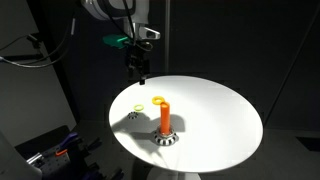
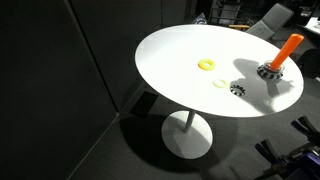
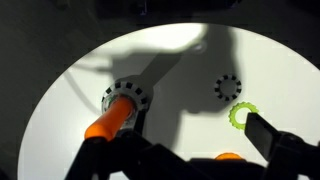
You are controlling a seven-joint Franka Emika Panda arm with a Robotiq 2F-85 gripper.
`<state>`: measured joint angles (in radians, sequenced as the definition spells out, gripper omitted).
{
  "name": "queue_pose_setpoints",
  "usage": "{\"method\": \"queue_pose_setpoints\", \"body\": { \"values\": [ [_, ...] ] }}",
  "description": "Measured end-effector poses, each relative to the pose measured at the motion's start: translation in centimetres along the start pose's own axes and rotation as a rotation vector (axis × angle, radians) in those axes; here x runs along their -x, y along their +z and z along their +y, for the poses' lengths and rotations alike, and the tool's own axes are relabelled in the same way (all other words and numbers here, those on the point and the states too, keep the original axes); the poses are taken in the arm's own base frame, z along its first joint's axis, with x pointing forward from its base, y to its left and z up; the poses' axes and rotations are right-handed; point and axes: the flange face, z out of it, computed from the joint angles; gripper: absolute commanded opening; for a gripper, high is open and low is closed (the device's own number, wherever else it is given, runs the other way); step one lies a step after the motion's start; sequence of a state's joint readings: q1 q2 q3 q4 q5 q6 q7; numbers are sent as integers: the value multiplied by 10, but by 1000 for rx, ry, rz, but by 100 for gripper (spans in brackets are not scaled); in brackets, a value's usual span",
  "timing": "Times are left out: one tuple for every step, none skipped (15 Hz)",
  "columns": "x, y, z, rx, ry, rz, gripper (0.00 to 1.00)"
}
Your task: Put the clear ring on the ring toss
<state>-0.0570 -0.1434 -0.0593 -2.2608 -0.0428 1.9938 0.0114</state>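
The ring toss is an orange peg on a striped base, and it stands mid-table; it also shows in the other exterior view and in the wrist view. The clear ring lies flat between the dark-speckled ring and the yellow ring. It looks pale in an exterior view and greenish in the wrist view. My gripper hangs well above the table on the rings' side, open and empty. In the wrist view its fingers frame the rings from above.
The round white table stands on a single pedestal with dark surroundings. The dark-speckled ring and the yellow ring lie near the clear ring. Dark equipment sits beside the table.
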Motion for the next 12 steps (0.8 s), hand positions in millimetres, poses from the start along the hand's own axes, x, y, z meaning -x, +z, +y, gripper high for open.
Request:
{"method": "queue_pose_setpoints", "body": {
  "values": [
    [7,-2,-1,-1,-2,5,100],
    [14,-4,-1,-2,-4,11,100],
    [20,-6,-1,-3,-5,16,100],
    [26,-9,-1,-4,-6,23,100],
    [32,-11,-1,-6,-6,29,100],
    [36,-13,-1,-6,-6,34,100],
    [40,-14,-1,-7,-6,39,100],
    [43,-15,-1,-8,-6,42,100],
    [45,-15,-1,-8,-7,43,100],
    [45,-15,-1,-8,-7,41,100],
    [44,-14,-1,-8,-7,39,100],
    [44,-13,-1,-8,-7,37,100]
  ]
}}
